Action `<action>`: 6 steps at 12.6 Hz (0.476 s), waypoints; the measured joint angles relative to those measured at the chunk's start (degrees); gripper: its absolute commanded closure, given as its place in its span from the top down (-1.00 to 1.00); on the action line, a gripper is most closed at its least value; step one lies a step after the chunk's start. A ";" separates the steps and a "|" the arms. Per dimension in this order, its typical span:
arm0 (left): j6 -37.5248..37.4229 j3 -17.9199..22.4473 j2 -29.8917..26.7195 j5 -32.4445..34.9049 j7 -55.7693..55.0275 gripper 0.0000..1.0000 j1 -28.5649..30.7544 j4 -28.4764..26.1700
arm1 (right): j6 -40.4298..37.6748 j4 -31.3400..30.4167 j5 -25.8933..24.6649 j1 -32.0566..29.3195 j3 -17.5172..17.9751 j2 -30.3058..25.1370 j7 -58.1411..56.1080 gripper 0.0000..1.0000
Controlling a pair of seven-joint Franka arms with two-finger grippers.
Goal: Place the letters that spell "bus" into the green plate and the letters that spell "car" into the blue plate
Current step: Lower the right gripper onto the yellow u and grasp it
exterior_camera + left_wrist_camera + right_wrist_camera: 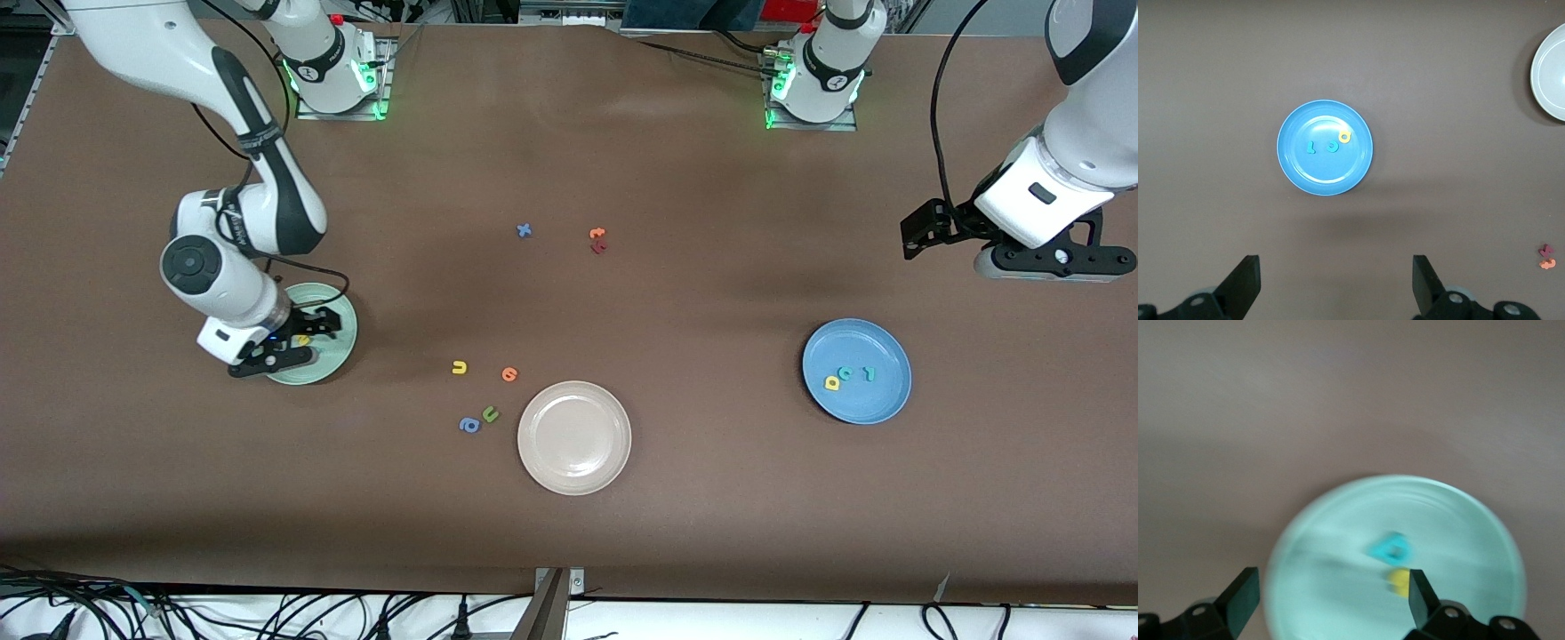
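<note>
Empty, wide-open right gripper (1328, 600) hovers over the pale mint-green plate (342, 313) holding teal b (1392, 548) and yellow s (1401, 581); next pickup: yellow u (460, 367) near the beige plate (574, 437), while the open left gripper (1335, 283) waits above the blue plate (1295, 163).

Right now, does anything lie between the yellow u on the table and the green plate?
Nothing visible does. The yellow u lies on bare table, and the stretch toward the green plate holds no other letter. The right tool hangs open over that plate; the orange letter lies nearer the right arm's end.
</note>
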 measured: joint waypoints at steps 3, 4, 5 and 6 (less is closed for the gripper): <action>-0.05 -1.56 -0.44 0.00 0.00 1.00 2.23 -0.59 | 2.42 2.90 0.41 7.51 1.46 1.35 14.72 0.99; -0.05 -1.61 -0.52 0.00 0.00 1.00 2.47 -0.62 | 2.75 4.84 0.41 10.11 1.46 2.65 17.24 0.99; -0.12 -1.72 -0.60 0.00 0.00 1.00 2.57 -0.62 | 2.88 6.85 0.41 11.77 1.44 4.05 18.10 0.99; -0.29 -1.87 -0.65 0.00 0.00 1.00 2.57 -0.59 | 3.18 8.85 0.23 12.56 1.43 5.47 17.67 0.99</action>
